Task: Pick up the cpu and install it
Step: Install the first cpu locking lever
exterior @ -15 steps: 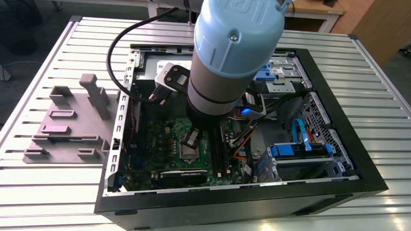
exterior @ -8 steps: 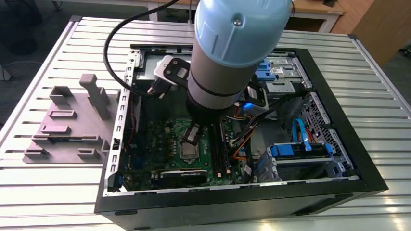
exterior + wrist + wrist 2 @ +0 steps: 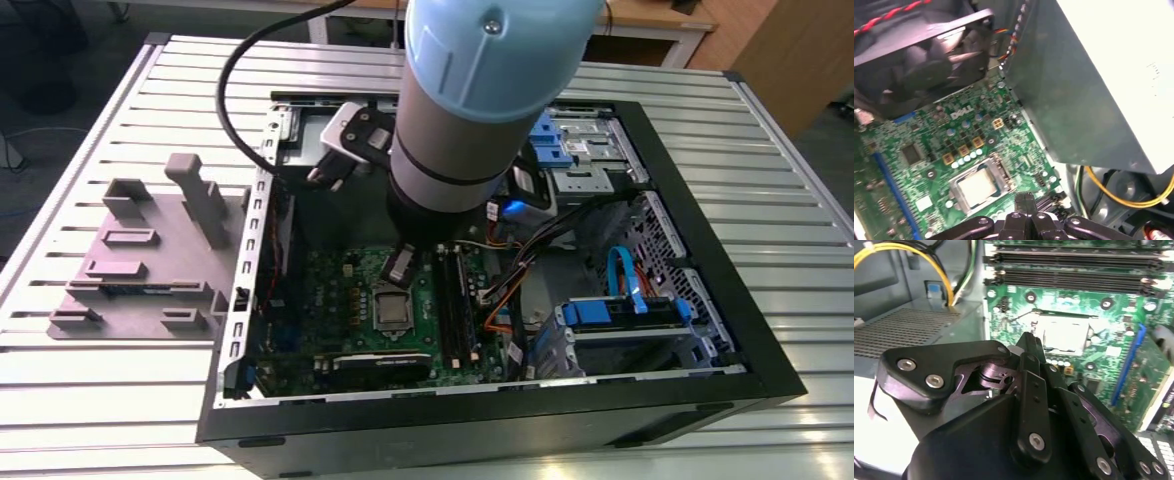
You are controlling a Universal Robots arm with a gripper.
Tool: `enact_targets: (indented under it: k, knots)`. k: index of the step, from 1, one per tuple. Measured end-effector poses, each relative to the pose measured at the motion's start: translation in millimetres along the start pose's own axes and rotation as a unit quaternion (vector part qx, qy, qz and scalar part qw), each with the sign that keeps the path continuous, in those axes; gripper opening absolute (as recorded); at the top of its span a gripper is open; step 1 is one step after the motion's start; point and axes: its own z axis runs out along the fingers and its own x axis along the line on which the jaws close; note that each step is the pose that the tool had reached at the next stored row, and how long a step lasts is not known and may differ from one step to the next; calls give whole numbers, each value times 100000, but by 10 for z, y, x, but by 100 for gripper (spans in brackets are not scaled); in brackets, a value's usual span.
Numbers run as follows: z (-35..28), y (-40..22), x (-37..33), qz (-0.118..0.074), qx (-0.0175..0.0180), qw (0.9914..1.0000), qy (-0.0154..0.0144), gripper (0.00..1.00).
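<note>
While I'm hanging over the open computer case (image 3: pixel 694 330) on the bench (image 3: pixel 120 420), the cpu (image 3: pixel 975 187) already looks to be sitting in its socket on the green motherboard (image 3: pixel 974 130). In both wrist views there's a pale silvery square lying flat inside the socket frame (image 3: pixel 1064 332), and in the exterior view the same spot is just ahead of my arm (image 3: pixel 467 110), near the middle of the board.

My fingers (image 3: pixel 1025 200) are drawn together with nothing between them, tips just off the socket's edge and above it, not touching the chip as far as I can tell.

So the pick and the drop-in look done to me. What I can't tell is whether the metal bracket and its lever are locked down over the chip; that part is too small to read. If it isn't clamped, that's what's left.

The grey tray (image 3: pixel 147 260) with upright blocks sits on the bench beside the case, well apart from me.
</note>
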Motion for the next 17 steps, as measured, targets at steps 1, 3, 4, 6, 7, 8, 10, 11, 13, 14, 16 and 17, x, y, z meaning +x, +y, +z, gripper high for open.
enact_targets:
  k: [1, 3, 4, 6, 7, 8, 10, 11, 13, 14, 16, 17]
  knots:
    - [6, 12, -24, -1, -17, 100000, -30, 11]
    - [16, 30, -60, 0, -20, 100000, -45, 11]
    - [21, 39, -79, -4, -29, 100000, -57, 11]
    - [30, 59, -117, -4, -52, 100000, -92, 11]
    - [35, 69, -138, -8, -60, 100000, -116, 11]
    - [39, 77, -154, -9, -66, 100000, -131, 11]
    - [46, 92, -184, -10, -70, 100000, -139, 11]
    - [49, 99, -198, -10, -73, 100000, -141, 11]
    - [56, 113, -225, -10, -70, 100000, -135, 11]
    - [59, 118, -235, -9, -72, 100000, -141, 11]
    - [63, 123, -249, -14, -75, 100000, -147, 11]
    - [65, 125, -251, -19, -75, 100000, -143, 11]
